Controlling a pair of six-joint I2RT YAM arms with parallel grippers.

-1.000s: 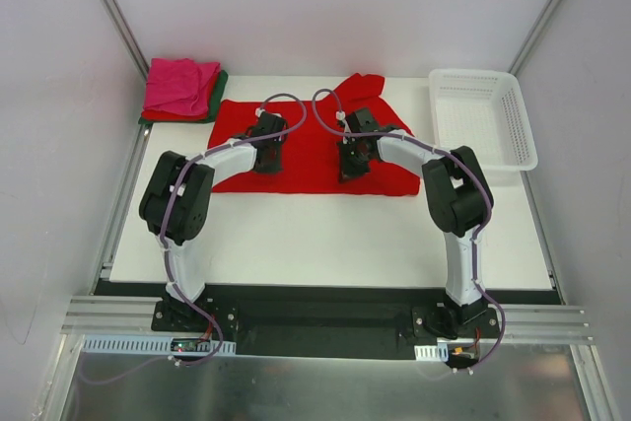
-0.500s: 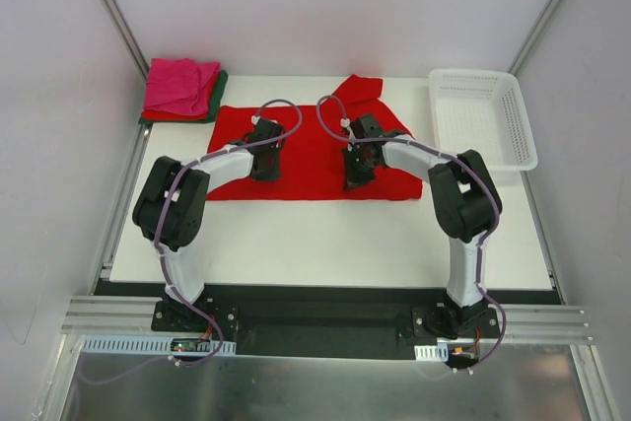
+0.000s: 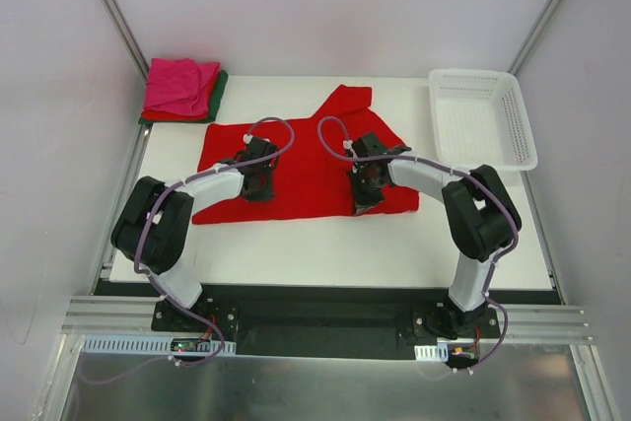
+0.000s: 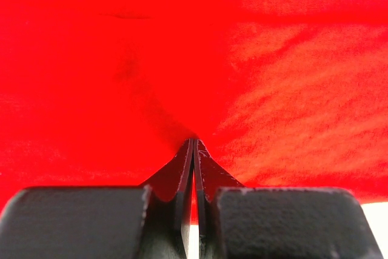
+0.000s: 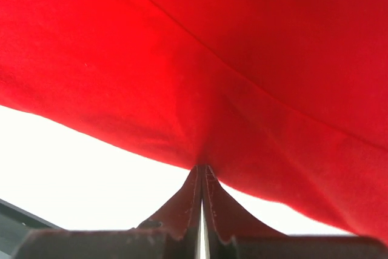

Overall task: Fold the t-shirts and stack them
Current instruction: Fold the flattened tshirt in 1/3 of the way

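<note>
L hand (image 4: 194,142), R hand (image 5: 202,165) shut, pressing on red t-shirt (image 3: 308,167), tips hidden under wrists fr above

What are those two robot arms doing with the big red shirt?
The two arms are working on a big red t-shirt spread out on the white table. The left gripper and the right gripper are each shut and pressing on its cloth. A pile of folded shirts, pink on top, sits in the far left corner. A white basket stands at the far right.
</note>
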